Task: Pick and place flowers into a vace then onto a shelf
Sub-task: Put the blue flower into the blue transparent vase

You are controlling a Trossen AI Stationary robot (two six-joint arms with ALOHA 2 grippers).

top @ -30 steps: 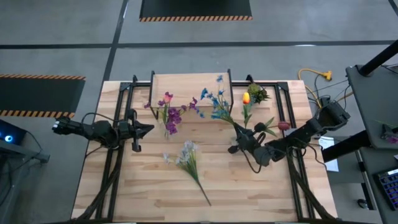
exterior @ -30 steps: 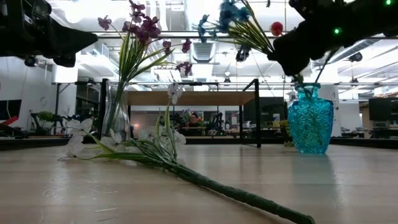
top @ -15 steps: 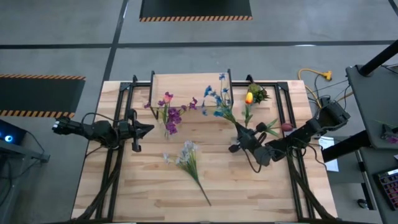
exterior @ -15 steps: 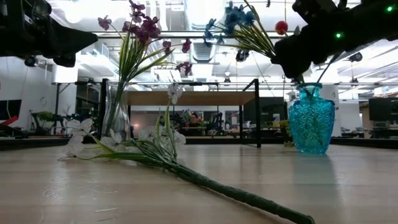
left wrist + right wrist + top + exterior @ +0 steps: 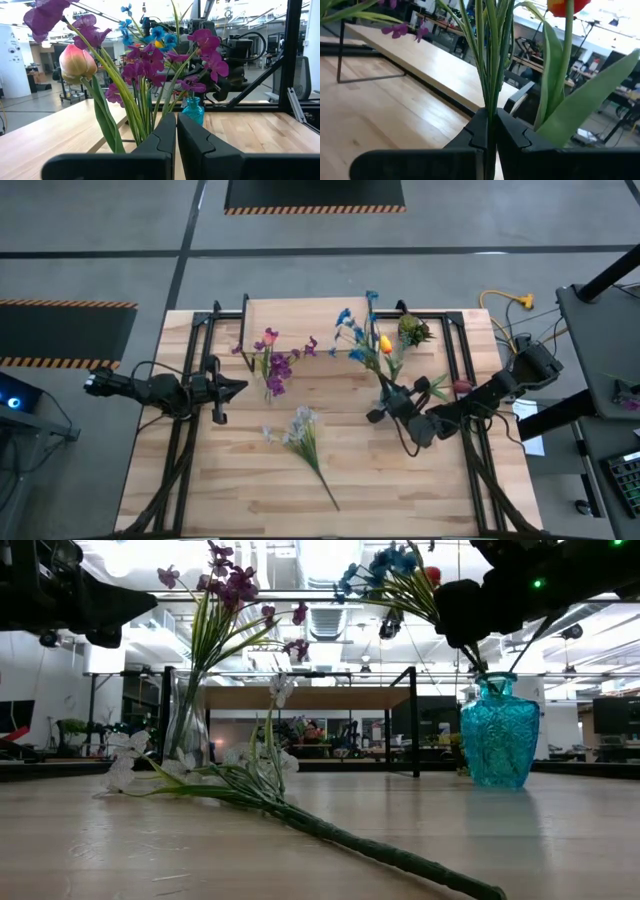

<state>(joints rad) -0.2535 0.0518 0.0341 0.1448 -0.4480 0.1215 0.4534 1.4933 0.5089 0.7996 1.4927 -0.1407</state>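
Right gripper (image 5: pixel 381 402) pinching the stems of a blue flower spray (image 5: pixel 358 340) above the teal vase (image 5: pixel 499 730), stems slanting, blooms pointing up toward the shelf (image 5: pixel 300 312) (white flower (image 5: pixel 305 435) lying flat mid-table). Left gripper (image 5: pixel 228 387) pressed shut, hovering beside the purple flowers (image 5: pixel 272 365).

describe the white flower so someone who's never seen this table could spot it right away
Start from the wooden table seen from above and look at the bare stretch in front of the shelf, between the two arms. The white flower lies flat there on its own, its green stem pointing toward the near edge. Unlike the purple flowers and blue flowers, it stands in no vase.
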